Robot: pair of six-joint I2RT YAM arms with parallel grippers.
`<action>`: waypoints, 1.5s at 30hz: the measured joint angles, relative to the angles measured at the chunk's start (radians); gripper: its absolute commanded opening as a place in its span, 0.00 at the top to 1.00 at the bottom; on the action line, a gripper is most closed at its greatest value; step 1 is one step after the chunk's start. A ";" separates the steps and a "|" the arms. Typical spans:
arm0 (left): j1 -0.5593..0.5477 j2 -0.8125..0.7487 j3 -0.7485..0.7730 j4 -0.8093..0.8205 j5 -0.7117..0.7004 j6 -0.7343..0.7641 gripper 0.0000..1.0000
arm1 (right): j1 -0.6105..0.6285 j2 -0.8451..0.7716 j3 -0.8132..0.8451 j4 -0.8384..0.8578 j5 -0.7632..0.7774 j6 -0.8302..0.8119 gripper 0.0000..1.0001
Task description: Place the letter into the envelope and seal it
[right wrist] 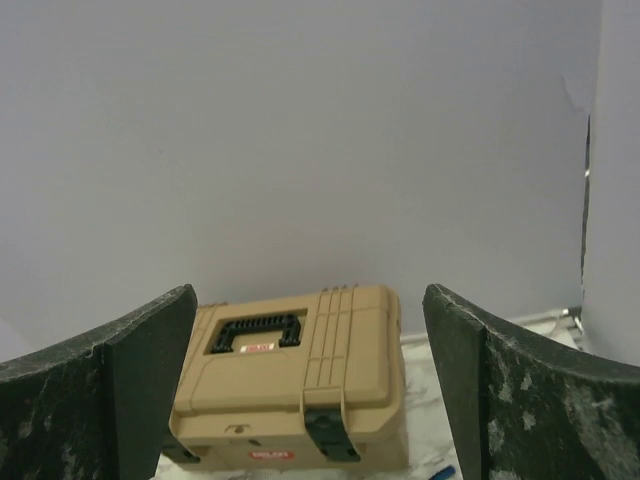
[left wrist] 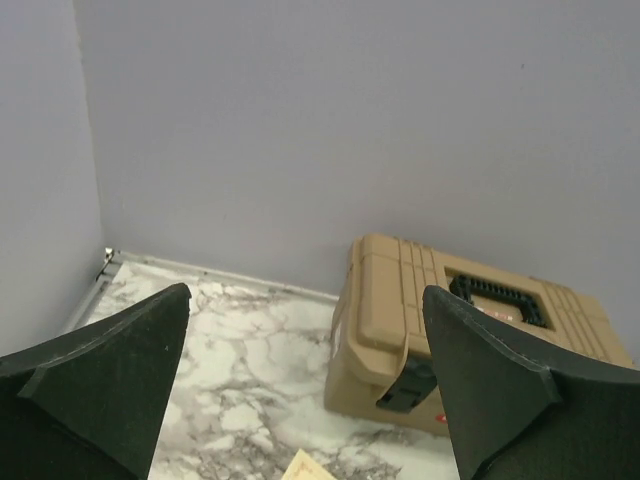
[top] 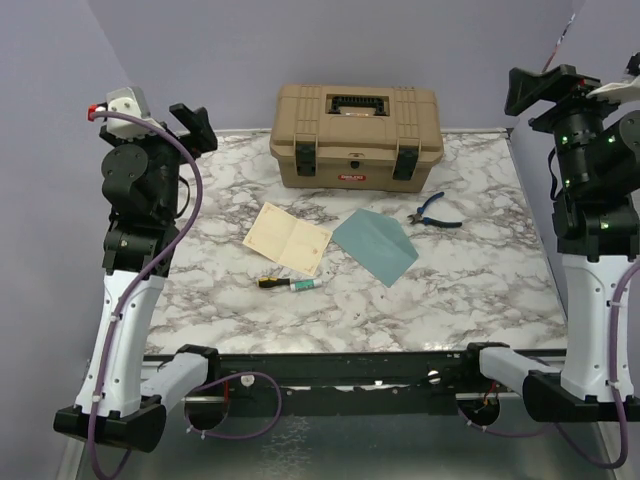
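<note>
Table: marble-look slab, white/grey veins.
Toolbox: tan ribbed plastic, black latches, ahead of both claws.
L claw, R claw: raised, spread wide, empty.
Letter: flat cream card w/ centre crease, below, nearer L claw.
Envelope: flat teal paper, just beside letter, nearer R claw.

left arm folded up tall at 9 o'clock | left fingers spread wide, aimed toward 12 | right arm same deal at 3 o'clock | right fingers wide apart too

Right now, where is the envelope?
In the top view, the envelope lies flat right of centre, between the letter and the pliers, in front of the toolbox.
</note>
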 measured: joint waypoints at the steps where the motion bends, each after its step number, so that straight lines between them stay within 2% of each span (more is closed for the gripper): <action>1: 0.000 -0.006 -0.024 0.002 0.006 -0.001 0.01 | 0.000 0.000 -0.014 -0.006 0.000 0.008 0.00; 5: 0.000 -0.041 -0.122 -0.002 0.024 -0.015 0.01 | 0.000 0.000 -0.068 -0.054 -0.011 0.045 0.00; 9: 0.000 -0.108 -0.234 -0.022 0.101 -0.061 0.01 | 0.000 -0.019 -0.165 -0.106 -0.029 0.083 0.00; 15: 0.000 -0.249 -0.433 -0.032 0.225 -0.151 0.01 | 0.000 -0.249 -0.573 -0.133 -0.095 0.130 0.00; 17: 0.000 -0.265 -0.486 -0.047 0.244 -0.194 0.01 | 0.000 -0.304 -0.653 -0.143 -0.125 0.151 0.01; 23: 0.000 -0.175 -0.629 -0.068 0.261 -0.316 0.01 | 0.000 -0.340 -0.825 -0.115 -0.221 0.222 0.05; 27: 0.000 -0.055 -0.743 -0.066 0.211 -0.410 0.01 | 0.000 -0.294 -0.937 -0.061 -0.305 0.285 0.06; 30: 0.000 -0.024 -0.834 -0.035 0.183 -0.472 0.01 | 0.000 -0.239 -1.002 -0.002 -0.377 0.334 0.07; 35: 0.000 0.017 -0.984 0.163 0.175 -0.565 0.01 | 0.000 -0.143 -1.009 0.050 -0.472 0.362 0.08; 39: 0.000 0.104 -1.107 0.425 0.175 -0.630 0.01 | 0.000 -0.138 -1.009 0.079 -0.507 0.365 0.08; 44: 0.001 0.249 -1.133 0.700 0.185 -0.678 0.01 | 0.000 -0.156 -1.008 0.098 -0.535 0.362 0.08; 45: 0.001 0.285 -1.131 0.752 0.195 -0.688 0.06 | 0.000 -0.161 -1.008 0.097 -0.536 0.361 0.08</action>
